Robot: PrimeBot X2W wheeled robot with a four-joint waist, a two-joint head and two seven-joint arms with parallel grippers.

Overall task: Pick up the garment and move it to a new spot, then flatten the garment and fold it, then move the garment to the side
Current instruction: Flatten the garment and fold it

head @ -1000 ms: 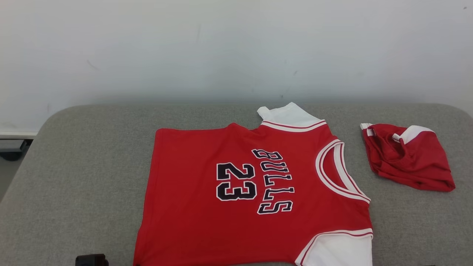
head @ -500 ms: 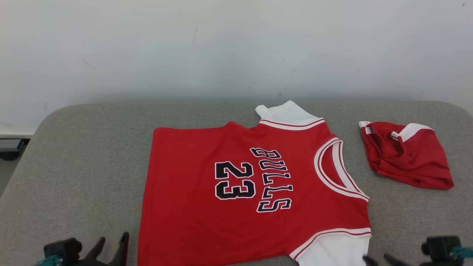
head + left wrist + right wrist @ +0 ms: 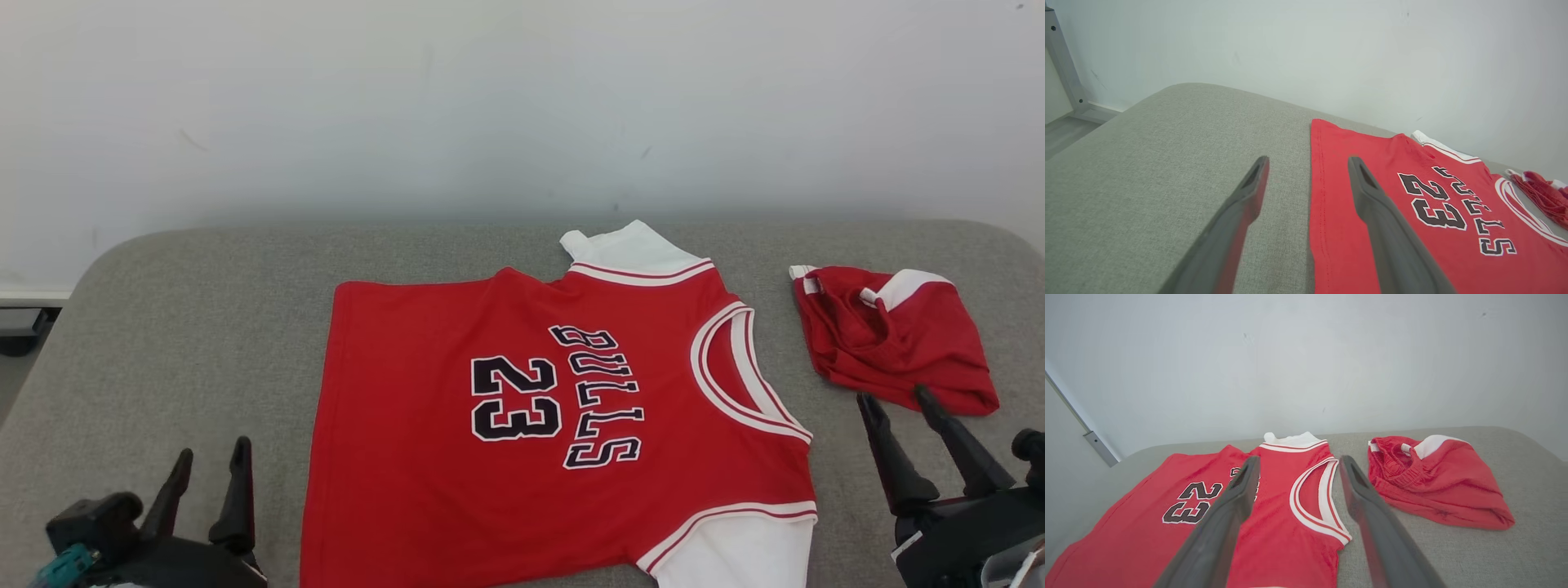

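Observation:
The garment (image 3: 408,367) is a red jersey with white trim and "BULLS 23" on it. It lies spread flat on the grey padded surface (image 3: 180,327), collar toward the right. My left gripper (image 3: 214,449) stands open at the lower left, just beside the jersey's hem, holding nothing. In the left wrist view the left gripper (image 3: 1308,160) has one finger above the grey fabric and one above the hem of the jersey (image 3: 1331,183). My right gripper (image 3: 893,395) is open at the lower right, beside the collar. In the right wrist view the right gripper (image 3: 1299,459) frames the neckline of the jersey (image 3: 1274,547).
A second red piece with a white band, bunched up like shorts (image 3: 898,343), lies right of the jersey, close to my right fingertips (image 3: 922,392); the shorts (image 3: 1445,490) also show in the right wrist view. A pale wall (image 3: 522,106) stands behind. Bare grey padding stretches left of the jersey.
Both grippers have risen into the head view from the bottom edge and gone from shut to open. The head camera has shifted slightly; the jersey and shorts lie as before.

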